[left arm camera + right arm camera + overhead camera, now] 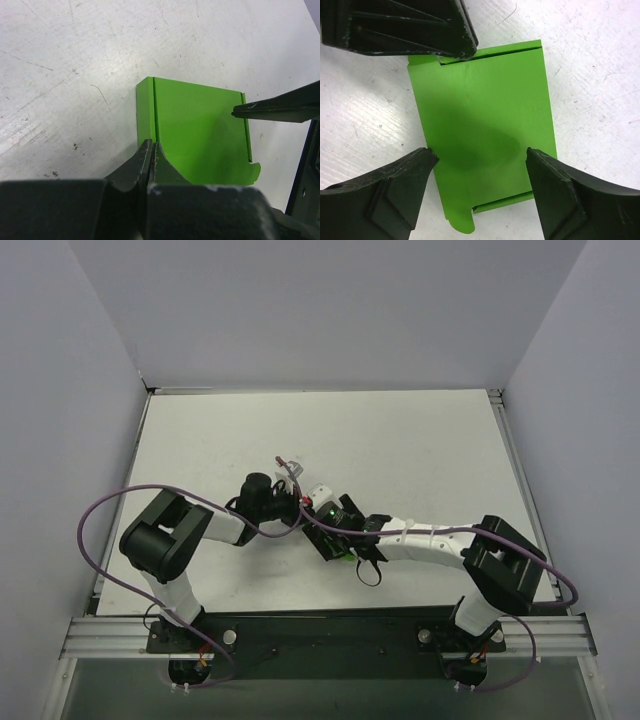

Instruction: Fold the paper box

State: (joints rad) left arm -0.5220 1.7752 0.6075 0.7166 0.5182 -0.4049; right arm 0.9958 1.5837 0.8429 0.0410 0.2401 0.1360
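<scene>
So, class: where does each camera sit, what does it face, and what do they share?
Top external: above and behind, looking down on the table; left arm and right arm show.
Left wrist: on the left arm, facing the paper box past its shut left gripper.
Right wrist: on the right arm, looking down at the box under the open right gripper.
Shared: the box; each wrist view catches the other gripper.

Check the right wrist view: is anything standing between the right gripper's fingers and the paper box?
Nothing visible. The right gripper hangs open with a finger either side of the paper box, which lies flat on the table. The left gripper, shut, sits at the box's far edge, clear of that gap.
</scene>
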